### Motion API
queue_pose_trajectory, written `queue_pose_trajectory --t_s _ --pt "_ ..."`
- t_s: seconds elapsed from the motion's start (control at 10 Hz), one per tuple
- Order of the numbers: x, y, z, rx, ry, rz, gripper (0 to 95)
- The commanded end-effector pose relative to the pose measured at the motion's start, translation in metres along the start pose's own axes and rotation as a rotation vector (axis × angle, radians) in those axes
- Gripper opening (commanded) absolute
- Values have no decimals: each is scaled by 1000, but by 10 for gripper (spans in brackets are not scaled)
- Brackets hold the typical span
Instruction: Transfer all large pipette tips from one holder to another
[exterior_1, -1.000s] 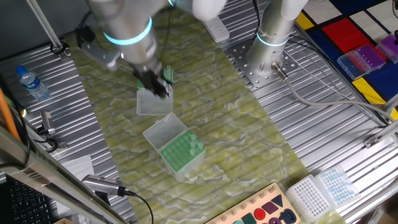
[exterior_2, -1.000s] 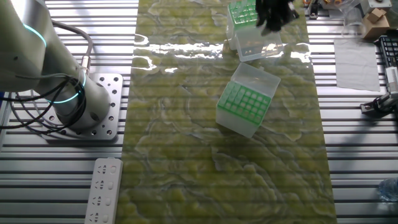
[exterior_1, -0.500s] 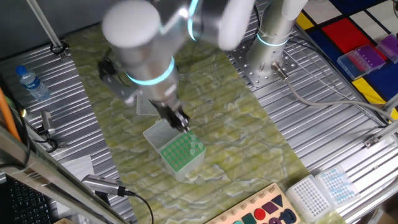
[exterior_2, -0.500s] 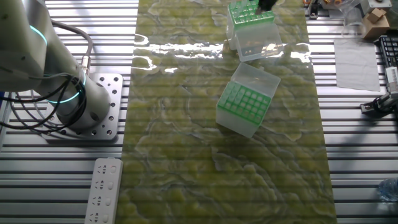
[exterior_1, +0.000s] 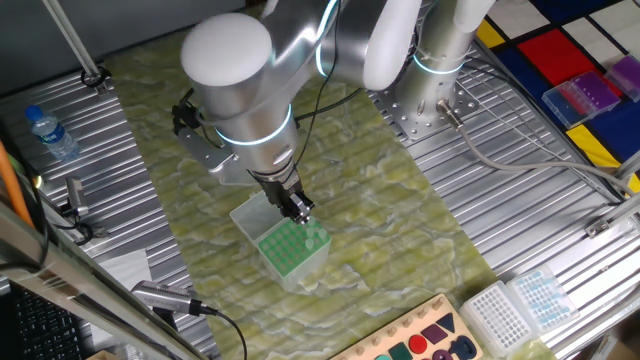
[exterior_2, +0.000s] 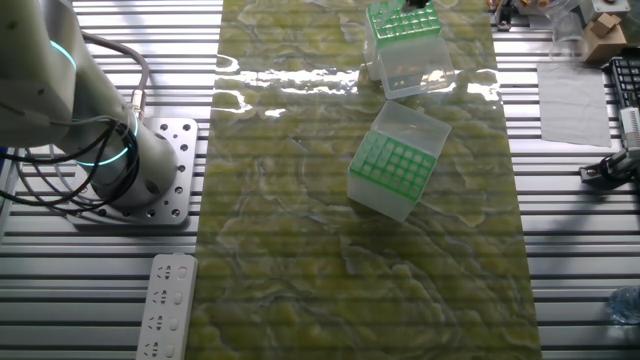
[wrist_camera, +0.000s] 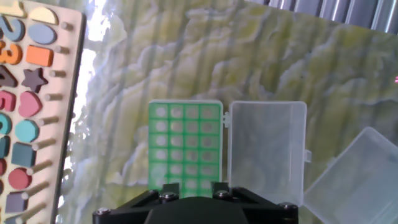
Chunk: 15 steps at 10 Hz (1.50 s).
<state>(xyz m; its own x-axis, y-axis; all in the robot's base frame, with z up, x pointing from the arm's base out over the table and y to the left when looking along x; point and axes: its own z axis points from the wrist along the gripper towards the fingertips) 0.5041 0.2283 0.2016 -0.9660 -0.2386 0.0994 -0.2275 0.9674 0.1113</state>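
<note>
A green holder (exterior_1: 288, 247) with an open clear lid (exterior_1: 258, 212) stands on the yellow-green mat. A few pale large pipette tips (exterior_1: 312, 236) stand in its right side. My gripper (exterior_1: 300, 208) hangs above this holder. In the hand view the holder's grid (wrist_camera: 185, 146) lies straight below, with its lid (wrist_camera: 267, 152) to the right. The fingers (wrist_camera: 171, 186) show only at the bottom edge, apart, with nothing seen between them. A second green holder (exterior_2: 403, 22) with its clear lid (exterior_2: 410, 72) stands further along the mat. My arm hides it in one fixed view.
A shape puzzle board (wrist_camera: 25, 93) lies on the mat (exterior_1: 420, 340). White and blue tip racks (exterior_1: 520, 305), a water bottle (exterior_1: 48, 135), a power strip (exterior_2: 165, 305) and the arm's base (exterior_2: 130, 170) stand on the ribbed metal table.
My gripper has moved from above the near green holder's open lid to above its grid. Both holders have stayed in place.
</note>
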Motion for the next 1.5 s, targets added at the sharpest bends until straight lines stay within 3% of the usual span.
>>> queue_pose_trajectory --t_s 0.1,0.2,0.4,0.5,0.6,1.1,1.2,1.5 --pt "-1 -2 -3 20 24 -53 190" --pt "-1 -2 -3 33 34 -95 190" --pt "-1 -2 -3 24 41 -165 190" --pt "-1 -2 -3 10 34 -209 380" --pt "-1 -2 -3 -16 23 -189 380" --pt "-1 -2 -3 -5 16 -103 380" --pt "-3 5 0 5 4 -100 380" --pt "-3 19 7 20 3 -94 380"
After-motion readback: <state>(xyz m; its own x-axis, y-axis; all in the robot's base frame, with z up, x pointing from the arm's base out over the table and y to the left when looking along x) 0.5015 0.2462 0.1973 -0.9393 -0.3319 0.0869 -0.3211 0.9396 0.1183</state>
